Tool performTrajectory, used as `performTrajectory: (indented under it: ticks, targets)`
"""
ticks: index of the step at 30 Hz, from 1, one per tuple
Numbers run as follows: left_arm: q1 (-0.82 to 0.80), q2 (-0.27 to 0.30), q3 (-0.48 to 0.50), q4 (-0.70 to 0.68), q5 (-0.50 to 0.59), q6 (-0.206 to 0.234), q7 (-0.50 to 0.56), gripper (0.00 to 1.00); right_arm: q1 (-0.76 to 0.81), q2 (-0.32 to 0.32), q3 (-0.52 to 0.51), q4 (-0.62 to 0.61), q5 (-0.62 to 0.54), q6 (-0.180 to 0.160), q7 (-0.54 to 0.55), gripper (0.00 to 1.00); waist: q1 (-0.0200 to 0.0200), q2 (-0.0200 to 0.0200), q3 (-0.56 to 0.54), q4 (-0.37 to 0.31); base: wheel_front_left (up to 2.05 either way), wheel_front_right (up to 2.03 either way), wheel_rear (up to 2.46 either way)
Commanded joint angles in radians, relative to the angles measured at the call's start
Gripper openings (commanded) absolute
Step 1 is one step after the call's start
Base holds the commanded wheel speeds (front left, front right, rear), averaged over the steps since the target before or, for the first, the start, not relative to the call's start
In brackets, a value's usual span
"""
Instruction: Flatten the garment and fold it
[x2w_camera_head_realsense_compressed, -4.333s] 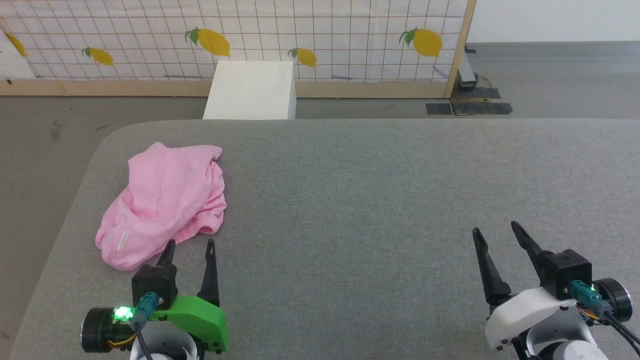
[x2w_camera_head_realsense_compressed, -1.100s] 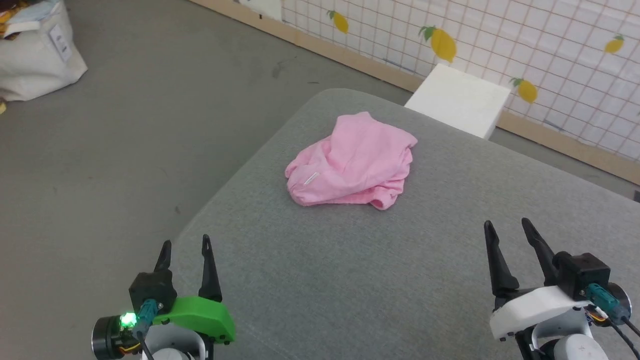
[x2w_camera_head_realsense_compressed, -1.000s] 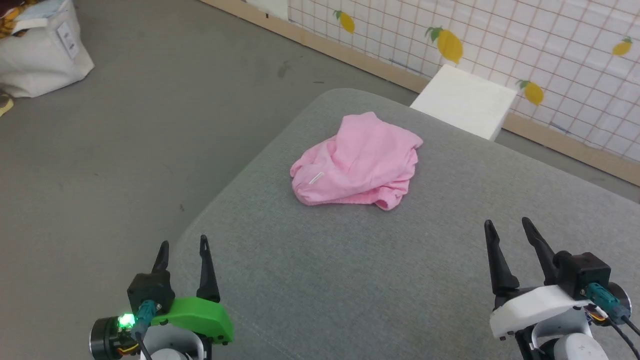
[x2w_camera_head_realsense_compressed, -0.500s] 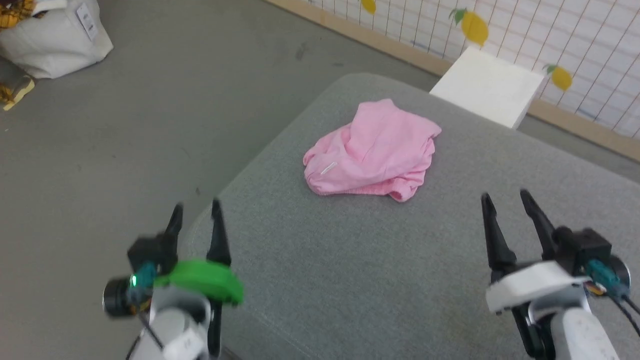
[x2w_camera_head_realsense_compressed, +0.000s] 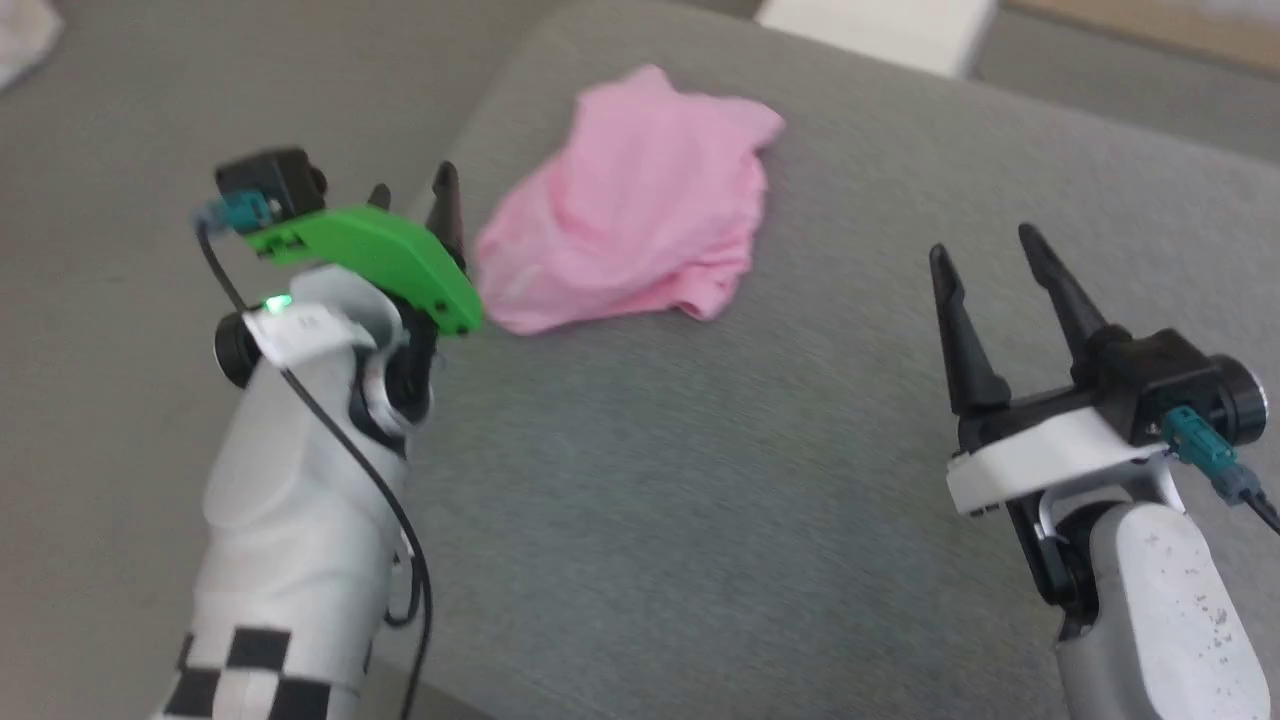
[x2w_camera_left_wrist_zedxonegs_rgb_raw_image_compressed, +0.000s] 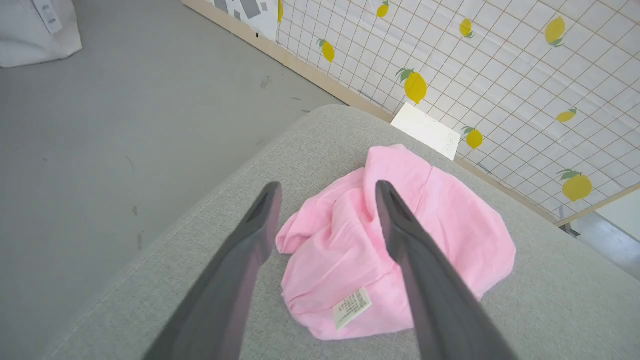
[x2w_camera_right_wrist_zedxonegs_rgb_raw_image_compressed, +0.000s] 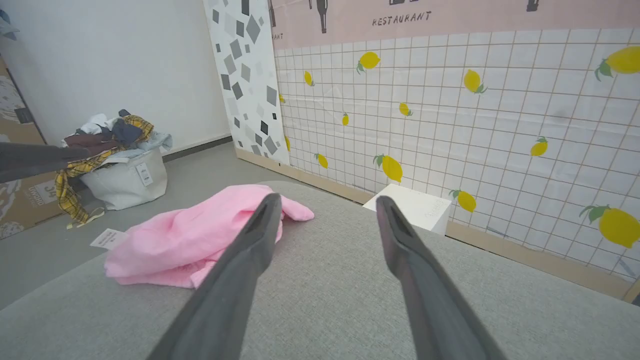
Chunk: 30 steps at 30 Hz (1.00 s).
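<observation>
The garment (x2w_camera_head_realsense_compressed: 630, 200) is a crumpled light-pink heap near the far left corner of the grey padded table (x2w_camera_head_realsense_compressed: 700, 500). My left gripper (x2w_camera_head_realsense_compressed: 412, 190), on a green mount, hangs open just left of the heap and is not touching it. Looking down along its fingers, my left gripper (x2w_camera_left_wrist_zedxonegs_rgb_raw_image_compressed: 325, 185) frames the garment (x2w_camera_left_wrist_zedxonegs_rgb_raw_image_compressed: 340, 235), whose white label (x2w_camera_left_wrist_zedxonegs_rgb_raw_image_compressed: 352, 307) faces up at the near edge. My right gripper (x2w_camera_head_realsense_compressed: 980, 245) stands open over bare table to the right, well short of the cloth. Past my right gripper (x2w_camera_right_wrist_zedxonegs_rgb_raw_image_compressed: 325, 197) the garment (x2w_camera_right_wrist_zedxonegs_rgb_raw_image_compressed: 200, 235) lies ahead to the left.
The table's rounded left edge (x2w_camera_left_wrist_zedxonegs_rgb_raw_image_compressed: 200, 210) drops to grey floor. A white box (x2w_camera_left_wrist_zedxonegs_rgb_raw_image_compressed: 425, 131) stands behind the table against a lemon-print wall (x2w_camera_right_wrist_zedxonegs_rgb_raw_image_compressed: 450, 100). A white bag of clothes (x2w_camera_right_wrist_zedxonegs_rgb_raw_image_compressed: 125, 175) sits on the floor further left, with a paper tag (x2w_camera_right_wrist_zedxonegs_rgb_raw_image_compressed: 107, 237) near it.
The head camera has tipped down, shifting the whole picture. My left arm has reached forward to the garment's left side. The right gripper stands about as high as before. Both grippers stay open.
</observation>
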Motion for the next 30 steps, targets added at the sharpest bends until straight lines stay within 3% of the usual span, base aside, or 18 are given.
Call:
performTrajectory:
  ticks: [1,7,9,11,13,15,17,21,26,30]
  targets:
    - [-0.034,0.000,0.011,0.029,-0.027,0.006,0.031,1.00,-0.019,-0.001,0.000,-0.005,-0.003,-0.002,-0.004,1.00,-0.0001,0.0000,0.214,-0.214,0.00,0.00,0.00]
    - [-0.097,0.023,0.040,0.156,-0.107,0.016,0.236,1.00,-0.054,-0.001,-0.005,0.004,0.007,-0.002,-0.027,1.00,-0.0001,0.0000,0.274,-0.284,0.00,0.00,0.00]
    - [-0.082,0.067,0.020,0.202,-0.114,0.020,0.382,1.00,-0.055,-0.001,-0.015,0.021,0.030,-0.002,-0.049,1.00,-0.0001,0.0000,0.275,-0.301,0.00,0.00,0.00]
    - [-0.061,0.085,0.009,0.207,-0.119,0.017,0.447,1.00,-0.049,-0.001,-0.014,0.036,0.038,-0.002,-0.058,1.00,-0.0001,0.0000,0.263,-0.303,0.00,0.00,0.00]
    - [-0.041,0.104,-0.004,0.193,-0.118,0.008,0.493,0.00,-0.042,-0.001,-0.015,0.053,0.044,-0.002,-0.066,1.00,-0.0001,0.0000,0.243,-0.300,0.00,0.00,0.00]
    - [-0.027,0.129,-0.011,0.157,-0.099,0.007,0.475,0.00,-0.033,-0.001,-0.016,0.068,0.051,-0.002,-0.073,1.00,-0.0001,0.0000,0.216,-0.291,0.00,0.00,0.00]
    - [-0.020,0.151,-0.002,0.113,-0.069,0.024,0.388,0.00,-0.025,-0.001,-0.017,0.083,0.059,-0.002,-0.081,1.00,-0.0001,0.0000,0.179,-0.284,0.00,0.00,0.00]
    - [-0.018,0.174,0.041,0.029,-0.010,0.061,0.124,0.00,-0.005,-0.001,-0.021,0.119,0.084,-0.002,-0.095,1.00,-0.0001,0.0000,0.086,-0.275,0.00,0.00,0.00]
    - [-0.041,0.183,0.031,-0.053,0.084,0.048,-0.192,0.00,0.041,-0.001,-0.033,0.168,0.117,-0.002,-0.112,1.00,-0.0001,0.0000,-0.058,-0.290,0.00,0.00,0.00]
    - [-0.065,0.163,-0.006,-0.097,0.127,0.024,-0.323,0.00,0.087,-0.001,-0.048,0.197,0.135,-0.002,-0.120,1.00,-0.0001,0.0000,-0.158,-0.325,0.00,0.00,0.00]
